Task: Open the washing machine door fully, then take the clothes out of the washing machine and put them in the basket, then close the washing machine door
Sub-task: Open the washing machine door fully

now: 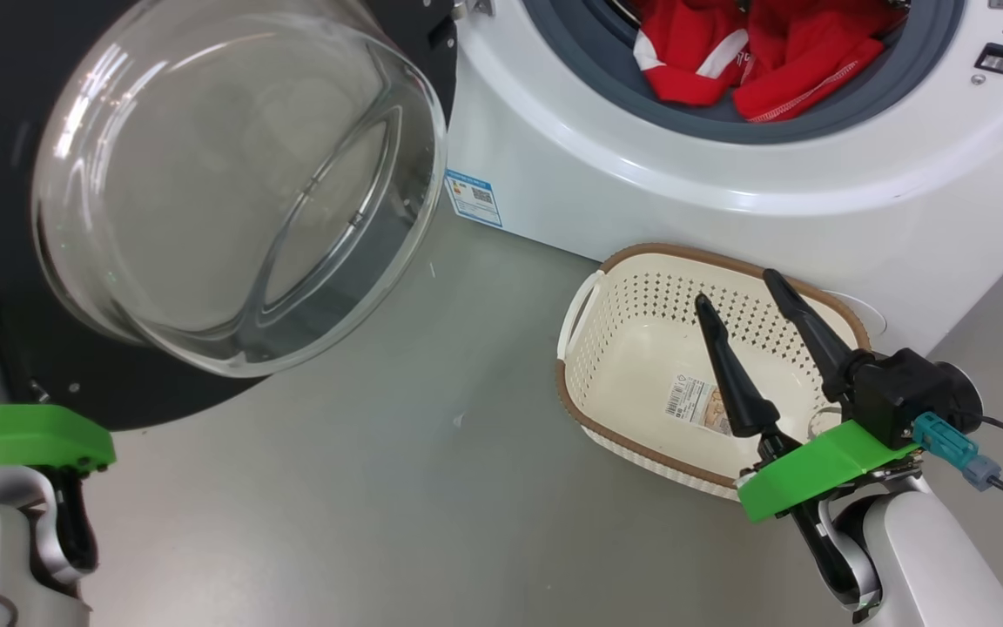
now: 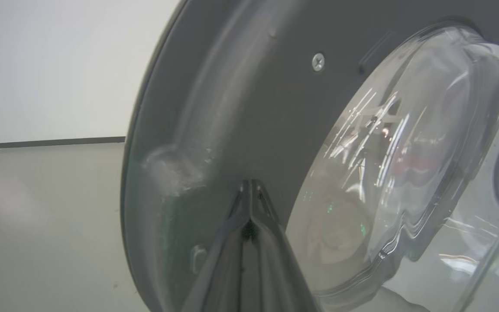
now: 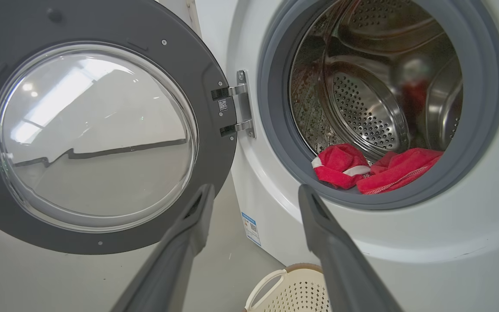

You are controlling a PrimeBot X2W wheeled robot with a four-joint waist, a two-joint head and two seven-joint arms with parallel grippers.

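At the left of the scene the door (image 1: 232, 192) stands swung wide on its hinge (image 3: 236, 108), its glass bowl bulging toward the robot. The left claw (image 2: 249, 190) is pinched shut and empty, its tips at the door's dark inner rim. Whether they touch it or stop just short I cannot tell. The opening step looks done or all but done.

The clothes (image 1: 728, 61) lie at the near bottom of the drum (image 3: 362, 108), lapping onto the grey seal (image 3: 275, 130) of the washer (image 1: 641, 200) at far right. The basket (image 1: 641, 252) sits on the floor (image 1: 380, 479) just in front of the washer, with nothing in it but a paper label (image 1: 693, 405).

The right claw (image 1: 737, 287) hangs over the basket, jaws wide and empty, fingers aimed at the drum mouth. I judge that the next move is its reach up and in over the seal lip, to close on the nearest red fold.

The way looks open. The seal lip could snag a low approach, and the basket sits right under the arm. The bowl juts out at left, well apart from that path. A blue label (image 1: 468, 197) marks the washer's near corner.
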